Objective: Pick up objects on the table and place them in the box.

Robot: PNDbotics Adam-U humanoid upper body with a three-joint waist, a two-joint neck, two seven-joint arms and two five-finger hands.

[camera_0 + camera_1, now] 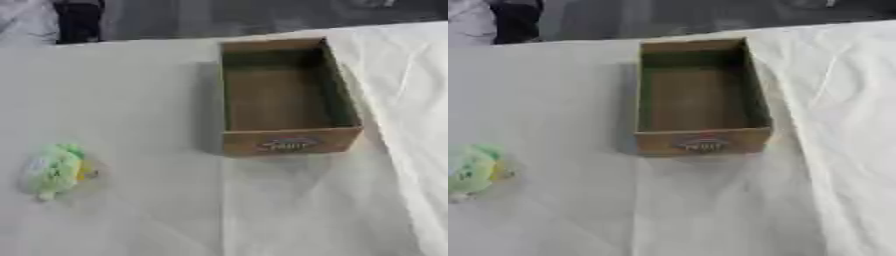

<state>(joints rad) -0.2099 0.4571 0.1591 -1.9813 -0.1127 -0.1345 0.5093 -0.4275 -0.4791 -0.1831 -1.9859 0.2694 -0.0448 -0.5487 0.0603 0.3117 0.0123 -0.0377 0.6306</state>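
A brown cardboard box (289,141) stands open on the white tablecloth, right of the middle, with a printed label on its near wall. Its inside looks bare. A small green and white soft object with a yellow spot (54,170) lies on the cloth at the left, well apart from the box. Neither of my hands shows in either view.
The white cloth (140,100) covers the table and is creased along the right side. The table's far edge runs across the top, with a dark floor behind it. A person's dark clothing shows beyond the far left corner.
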